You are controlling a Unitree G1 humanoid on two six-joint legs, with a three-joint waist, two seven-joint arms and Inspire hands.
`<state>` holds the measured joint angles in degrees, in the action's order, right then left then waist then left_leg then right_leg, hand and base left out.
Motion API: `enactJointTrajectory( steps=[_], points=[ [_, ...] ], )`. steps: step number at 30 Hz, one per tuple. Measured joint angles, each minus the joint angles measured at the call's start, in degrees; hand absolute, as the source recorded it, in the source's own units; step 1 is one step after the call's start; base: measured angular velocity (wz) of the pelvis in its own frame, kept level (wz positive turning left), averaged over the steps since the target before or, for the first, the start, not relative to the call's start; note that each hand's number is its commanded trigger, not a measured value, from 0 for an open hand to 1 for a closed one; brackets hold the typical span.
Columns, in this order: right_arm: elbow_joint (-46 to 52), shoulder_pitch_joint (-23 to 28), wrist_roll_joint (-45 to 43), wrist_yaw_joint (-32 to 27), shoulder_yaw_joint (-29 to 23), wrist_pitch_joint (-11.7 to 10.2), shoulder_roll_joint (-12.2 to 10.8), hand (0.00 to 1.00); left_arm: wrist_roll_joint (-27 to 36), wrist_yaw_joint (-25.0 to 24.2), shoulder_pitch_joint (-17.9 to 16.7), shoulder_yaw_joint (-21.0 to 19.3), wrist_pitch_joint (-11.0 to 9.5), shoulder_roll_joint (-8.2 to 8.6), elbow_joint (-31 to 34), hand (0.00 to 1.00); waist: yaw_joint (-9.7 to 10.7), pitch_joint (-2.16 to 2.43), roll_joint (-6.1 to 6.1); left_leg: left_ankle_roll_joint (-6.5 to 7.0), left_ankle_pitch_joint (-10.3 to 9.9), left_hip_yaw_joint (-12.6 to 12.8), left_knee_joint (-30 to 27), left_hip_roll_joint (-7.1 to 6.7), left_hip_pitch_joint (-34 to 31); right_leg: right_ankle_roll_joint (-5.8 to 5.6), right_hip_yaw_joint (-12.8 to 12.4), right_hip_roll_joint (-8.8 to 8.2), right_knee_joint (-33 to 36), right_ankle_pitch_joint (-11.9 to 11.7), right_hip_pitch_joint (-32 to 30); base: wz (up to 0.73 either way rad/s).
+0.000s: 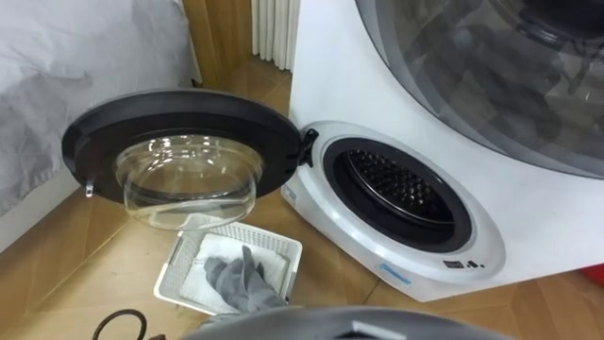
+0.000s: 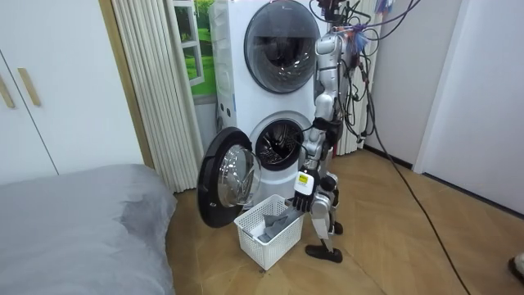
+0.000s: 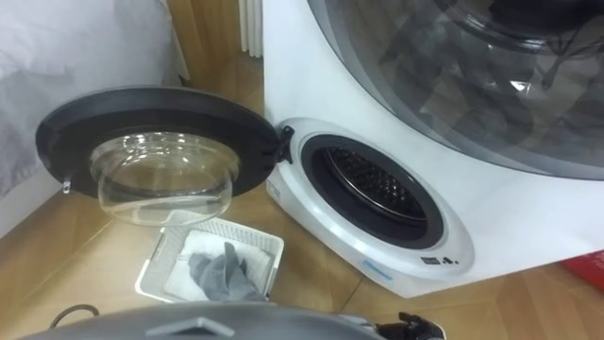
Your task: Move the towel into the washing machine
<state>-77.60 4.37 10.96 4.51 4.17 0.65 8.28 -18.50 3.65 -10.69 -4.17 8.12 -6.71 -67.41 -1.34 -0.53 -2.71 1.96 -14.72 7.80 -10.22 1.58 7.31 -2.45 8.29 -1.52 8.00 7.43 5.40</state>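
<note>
Towel (image 1: 241, 279) in basket (image 1: 175, 271) under open washer door (image 1: 179, 113); bed (image 1: 57, 66) at L.

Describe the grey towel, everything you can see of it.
The towel is plain grey cloth, soft-looking, crumpled in a heap with one fold poking up. It lies inside the white slotted basket on the wood floor, below the washing machine's open door. Whether it rests on the basket's bottom or on a white lining is unclear.
</note>
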Motion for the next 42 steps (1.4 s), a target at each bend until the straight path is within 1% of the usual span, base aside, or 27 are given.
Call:
enactJointTrajectory(
  steps=[3, 5, 6, 8, 9, 10, 14, 15, 17, 19, 20, 22, 24, 25, 26, 27, 28, 29, 30, 31, 32, 33, 34, 37, 38, 40, 42],
  points=[
    [0.01, -0.47, -0.02, 0.80, -0.03, -0.16, 0.17, 0.00, -2.82, 0.30, 0.74, 0.00, -0.27, -0.15, 0.58, 0.00, 0.12, 0.08, -0.06, 0.01, 0.01, 0.01, -0.82, 0.01, -2.12, 0.26, -0.18, -0.02, 0.01, -0.17, -1.82, 0.00],
    [0.00, -0.76, 0.06, 1.31, 0.09, -0.50, 0.35, 0.00, -3.02, 0.57, 1.84, 0.53, -0.96, -0.69, 0.57, 0.00, 0.30, 0.08, 0.01, 0.01, 0.01, 0.01, -1.10, -0.04, -2.95, 0.35, -0.29, -0.02, 0.01, -0.23, -2.50, 0.00],
    [0.10, -0.93, 0.07, 1.53, 0.26, -0.80, 0.44, 0.00, -3.09, 0.98, 2.49, 1.16, -1.60, -1.09, 0.57, 0.00, 0.57, 0.04, 0.13, 0.00, 0.02, 0.01, -1.11, -0.12, -3.09, 0.36, -0.31, -0.01, -0.05, -0.23, -2.59, 0.00],
    [0.83, -1.11, 0.09, 1.62, 0.34, -1.45, 0.49, 0.00, -3.49, 1.69, 3.73, 1.15, -2.75, -1.28, 1.29, 0.00, 0.83, 0.15, 0.28, 0.01, 0.02, 0.02, -1.11, -0.12, -3.86, 0.36, -0.32, -0.03, 0.15, -0.23, -3.53, -0.02],
    [1.20, -1.43, 0.12, 1.80, 0.36, -2.08, 0.52, 0.00, -3.56, 2.49, 4.80, 1.18, -4.07, -1.26, 1.50, 0.00, 0.90, 0.13, 0.35, 0.11, 0.13, 0.11, -1.17, -0.12, -4.67, 0.39, -0.34, -0.10, 0.43, -0.25, -4.48, -0.06],
    [1.41, -1.83, 0.10, 1.87, 0.45, -2.59, 0.56, 0.00, -3.59, 3.06, 5.78, 2.24, -5.18, -1.35, 1.53, 0.00, 1.14, 0.09, 0.50, 0.18, 0.19, 0.31, -1.21, -0.09, -5.25, 0.38, -0.37, -0.18, 0.79, -0.25, -5.27, -0.06],
    [1.27, -4.59, -1.08, 2.01, 1.07, -2.71, 0.60, 0.00, -6.46, 3.89, 8.79, 4.63, -6.72, -1.53, 1.47, 0.00, 1.97, 0.15, 0.62, 0.41, 0.37, 0.61, -2.08, -0.20, -8.03, 0.40, -0.52, -0.49, 1.79, -0.27, -8.47, -0.05],
    [0.99, -5.75, -1.27, 2.14, 1.35, -2.74, 0.61, 0.00, -7.01, 4.56, 9.73, 5.56, -7.31, -1.51, 1.36, 0.00, 2.62, 0.10, 0.68, 0.45, 0.40, 0.50, -2.82, -0.24, -9.23, 0.39, -0.48, -0.62, 1.93, -0.27, -9.41, 0.00],
    [-0.02, -7.68, -1.30, 2.46, 1.64, -3.18, 0.64, 0.00, -7.84, 4.78, 11.43, 7.56, -7.83, -1.31, 1.30, 0.00, 3.06, -0.30, 1.20, 0.46, 0.41, 0.33, -3.68, -0.25, -10.89, 0.39, -0.42, -0.76, 2.85, -0.27, -11.12, 0.00],
    [-0.47, -9.40, -1.46, 2.52, 2.03, -3.78, 0.62, 0.00, -9.55, 4.81, 14.72, 8.79, -9.47, -0.68, 0.35, 0.00, 3.24, -0.62, 1.60, 0.58, 0.48, 0.35, -4.65, -0.26, -14.02, 0.39, -0.28, -0.94, 4.38, -0.26, -14.57, -0.02],
    [-0.43, -10.28, -1.56, 2.55, 2.13, -3.84, 0.59, 0.00, -10.29, 4.81, 15.53, 8.93, -9.85, -0.51, -0.01, 0.00, 3.22, -0.70, 1.71, 0.63, 0.51, 0.37, -4.92, -0.27, -14.87, 0.41, -0.29, -0.99, 4.98, -0.25, -15.60, -0.05],
    [-0.53, -12.51, -1.80, 2.55, 3.12, -3.93, 0.55, 0.00, -12.34, 4.96, 18.76, 10.51, -11.14, 0.05, -1.79, 0.00, 3.13, -1.25, 2.10, 0.63, 0.51, 1.06, -6.78, -0.24, -18.55, 0.50, -0.29, -1.26, 8.69, -0.16, -20.59, -0.19],
    [-0.53, -14.35, -1.81, 2.59, 5.01, -4.53, 0.47, 0.00, -12.54, 5.27, 20.85, 12.56, -11.74, 0.47, -3.26, 0.00, 3.27, -1.42, 2.11, 0.64, 0.51, 1.40, -7.79, -0.26, -20.87, 0.84, -0.40, -1.61, 10.75, 0.07, -23.77, -0.22],
    [-0.55, -15.24, -1.86, 2.58, 5.92, -4.92, 0.26, 0.00, -12.55, 5.60, 22.44, 13.42, -12.23, 0.73, -4.14, 0.00, 3.71, -1.74, 2.10, 0.64, 0.51, 1.42, -8.69, -0.29, -22.64, 0.97, -0.37, -1.86, 11.95, 0.15, -25.67, -0.09],
    [-0.42, -16.45, -1.89, 2.54, 5.95, -5.10, -0.26, 0.00, -12.54, 6.13, 24.18, 13.47, -13.18, 0.80, -5.44, 0.00, 4.04, -2.22, 1.84, 0.65, 0.52, 1.46, -9.71, -0.31, -24.57, 1.25, -0.35, -2.14, 13.14, 0.37, -27.62, 0.00],
    [-0.41, -16.99, -1.96, 2.54, 5.96, -5.11, -0.53, 0.00, -12.53, 6.40, 25.32, 13.58, -13.55, 0.75, -6.07, 0.00, 4.25, -2.54, 1.65, 0.67, 0.52, 1.45, -10.21, -0.43, -25.53, 1.31, -0.37, -2.25, 13.79, 0.43, -28.71, 0.00],
    [-0.44, -18.18, -2.09, 2.54, 5.96, -5.22, -1.00, 0.00, -12.55, 6.86, 27.16, 13.85, -13.66, 0.66, -6.39, 0.00, 4.64, -2.96, 1.38, 0.68, 0.52, 1.46, -11.93, -0.66, -28.17, 1.38, -0.38, -2.42, 15.22, 0.48, -31.29, 0.00],
    [-0.40, -19.12, -2.01, 2.54, 6.14, -5.58, -1.26, 0.00, -12.73, 7.03, 28.79, 14.24, -13.79, 0.63, -6.43, 0.00, 4.88, -3.22, 1.22, 0.71, 0.49, 1.48, -13.70, -0.64, -31.13, 1.67, -0.42, -2.63, 16.70, 0.65, -34.14, 0.04],
    [-0.27, -19.48, -1.87, 2.50, 6.44, -5.69, -1.27, 0.00, -12.81, 7.08, 29.58, 14.72, -13.92, 0.61, -6.49, 0.00, 4.94, -3.33, 1.22, 0.75, 0.46, 1.47, -14.70, -0.58, -32.66, 1.77, -0.42, -2.72, 17.41, 0.71, -35.49, 0.07],
    [0.05, -20.42, -1.56, 2.43, 7.20, -5.73, -1.29, 0.00, -13.14, 7.24, 31.00, 15.96, -14.15, 0.49, -6.57, 0.00, 5.07, -3.79, 1.21, 0.83, 0.39, 1.45, -16.62, -0.35, -35.34, 2.22, -0.43, -2.96, 18.93, 0.98, -37.96, 0.06],
    [0.25, -20.80, -1.38, 2.34, 7.81, -5.73, -1.29, 0.00, -13.16, 7.31, 31.69, 16.52, -14.33, 0.42, -6.56, 0.00, 5.29, -3.94, 1.21, 0.84, 0.35, 1.43, -17.58, -0.27, -36.67, 2.50, -0.40, -3.09, 19.63, 1.16, -39.08, 0.07],
    [0.58, -21.78, -1.13, 2.07, 8.71, -5.82, -1.35, 0.00, -13.21, 7.56, 32.84, 18.40, -14.52, 0.08, -6.51, 0.00, 5.84, -4.14, 1.32, 1.08, 0.07, 1.45, -19.69, -0.22, -39.67, 2.94, -0.41, -3.22, 21.39, 1.43, -41.87, 0.04],
    [1.64, -22.54, -1.14, 1.86, 9.46, -5.88, -1.35, 0.00, -13.51, 7.72, 33.97, 20.35, -14.65, -0.39, -6.50, 0.00, 6.18, -4.21, 1.27, 1.14, -0.48, 1.49, -21.73, -0.12, -42.46, 3.56, -0.51, -3.33, 23.53, 1.85, -44.82, 0.00],
    [3.81, -23.41, 0.50, 1.26, 11.39, -6.93, -1.19, 0.00, -15.01, 9.51, 36.31, 23.29, -15.08, -0.88, -6.47, 0.00, 6.55, -4.36, 1.31, 1.13, -1.70, 1.56, -26.31, 0.46, -48.86, 4.19, -1.86, -3.05, 27.56, 2.39, -51.29, -0.06],
    [4.34, -23.51, 1.17, 1.14, 11.81, -6.97, -1.15, 0.00, -15.09, 9.86, 36.76, 23.67, -15.21, -1.00, -6.46, 0.00, 6.60, -4.39, 1.29, 1.12, -1.82, 1.65, -27.26, 0.70, -50.04, 4.26, -2.10, -2.95, 28.31, 2.44, -52.51, -0.09],
    [6.60, -23.50, 3.44, 1.07, 13.02, -7.32, -1.14, 0.00, -15.74, 11.30, 38.48, 25.31, -15.59, -1.76, -6.16, 0.00, 7.72, -4.45, 1.33, 1.10, -2.12, 1.44, -30.64, 0.98, -54.71, 4.74, -2.10, -3.10, 31.30, 2.71, -56.99, 0.02],
    [7.56, -23.72, 5.00, 1.15, 13.86, -8.50, -1.06, 0.00, -16.19, 12.21, 39.84, 26.91, -15.97, -2.06, -6.13, 0.00, 8.32, -4.47, 1.33, 1.13, -2.23, 1.43, -32.77, 1.10, -57.95, 5.00, -2.25, -3.27, 33.42, 2.82, -60.25, 0.03]
  ],
)
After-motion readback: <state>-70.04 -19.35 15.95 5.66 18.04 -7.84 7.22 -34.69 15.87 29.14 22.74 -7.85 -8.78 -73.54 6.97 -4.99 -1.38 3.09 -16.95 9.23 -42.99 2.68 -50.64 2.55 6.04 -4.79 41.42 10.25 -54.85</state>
